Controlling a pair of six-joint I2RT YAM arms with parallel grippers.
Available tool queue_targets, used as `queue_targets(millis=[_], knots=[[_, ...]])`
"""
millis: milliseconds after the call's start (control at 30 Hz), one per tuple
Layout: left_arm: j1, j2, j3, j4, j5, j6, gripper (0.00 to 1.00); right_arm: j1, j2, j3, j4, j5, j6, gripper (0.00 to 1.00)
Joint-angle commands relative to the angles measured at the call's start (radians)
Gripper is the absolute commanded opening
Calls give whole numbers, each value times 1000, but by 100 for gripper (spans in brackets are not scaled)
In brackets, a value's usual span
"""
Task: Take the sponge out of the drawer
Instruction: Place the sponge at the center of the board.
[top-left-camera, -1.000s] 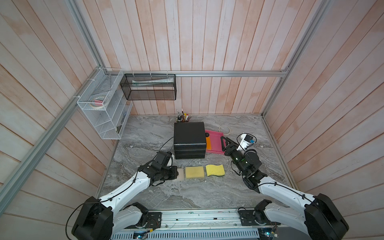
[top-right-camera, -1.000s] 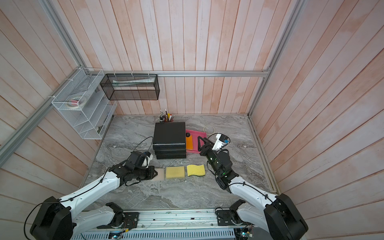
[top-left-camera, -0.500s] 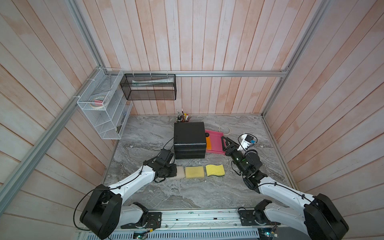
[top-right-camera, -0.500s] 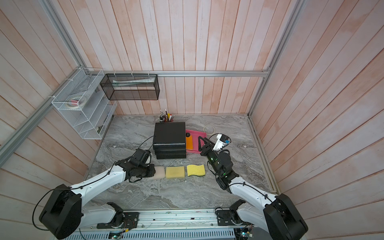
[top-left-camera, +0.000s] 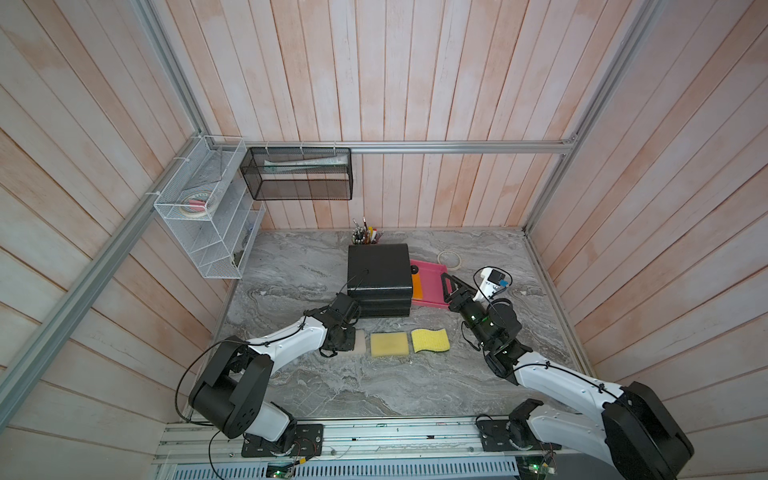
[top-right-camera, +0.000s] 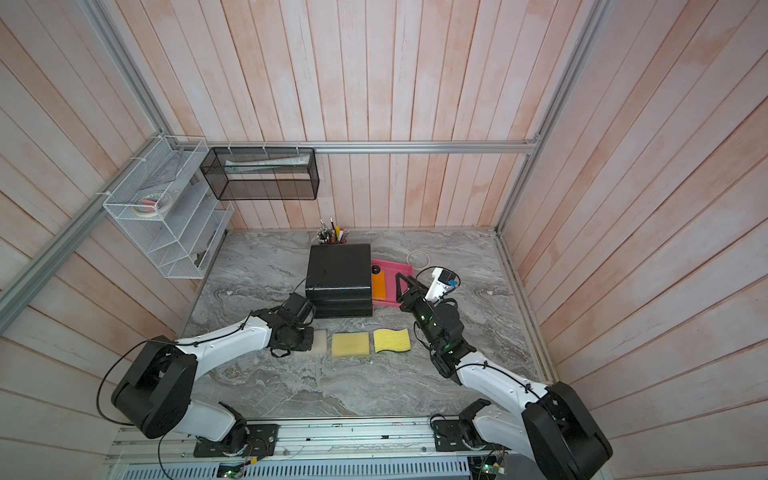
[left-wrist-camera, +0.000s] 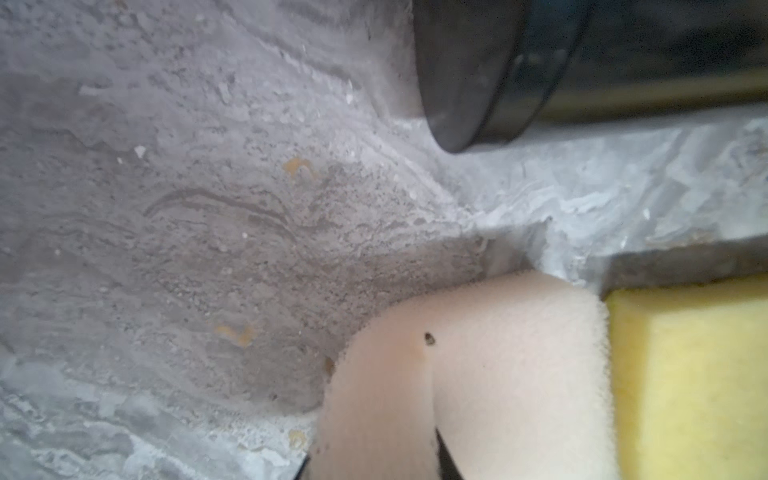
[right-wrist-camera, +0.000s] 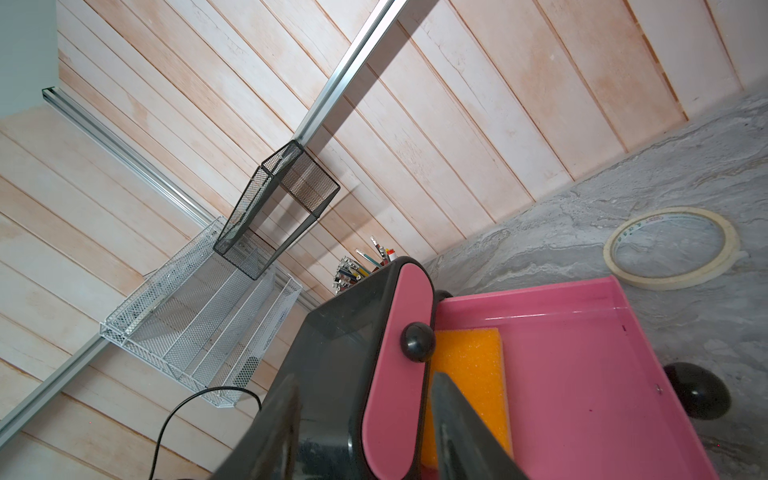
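Right gripper (right-wrist-camera: 365, 380), jaws parted and empty: hangs by the open pink drawer (right-wrist-camera: 582, 353); orange sponge (right-wrist-camera: 469, 365) flat inside, against the black cabinet (right-wrist-camera: 332, 353); probably light, soft, springy; calls for a firm pinch across the narrow width; left gripper (top-left-camera: 343, 338) at a pale sponge (top-left-camera: 360, 341), grasp unclear.

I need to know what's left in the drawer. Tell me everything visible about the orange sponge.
The orange sponge is a flat rectangular block of coarse, porous foam, evenly bright orange. It lies flat on the floor of the open pink drawer, at the end nearest the black cabinet. In the right wrist view a closed drawer's knob and a finger of the right gripper hide parts of it. Nothing grips it; that gripper is open.
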Motion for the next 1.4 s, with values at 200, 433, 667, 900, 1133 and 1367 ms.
queue_targets(millis=[200,433,667,900,1133,1367], knots=[[-54,32,6,-19,-81,14,27,-7,29,-7,31,-5,17,52],[-80,60,6,-47,-105,-25,30,-7,26,-8,33,-10,30,52],[-99,39,-4,-87,-196,-89,56,-8,10,-11,29,-10,36,52],[-102,-62,-38,-79,-206,-103,100,-7,12,-9,30,-14,44,51],[-106,-96,-32,-106,-268,-132,100,-7,9,-8,30,-15,45,51],[-121,-243,-94,0,-215,-189,100,-4,15,0,30,-14,46,50]])
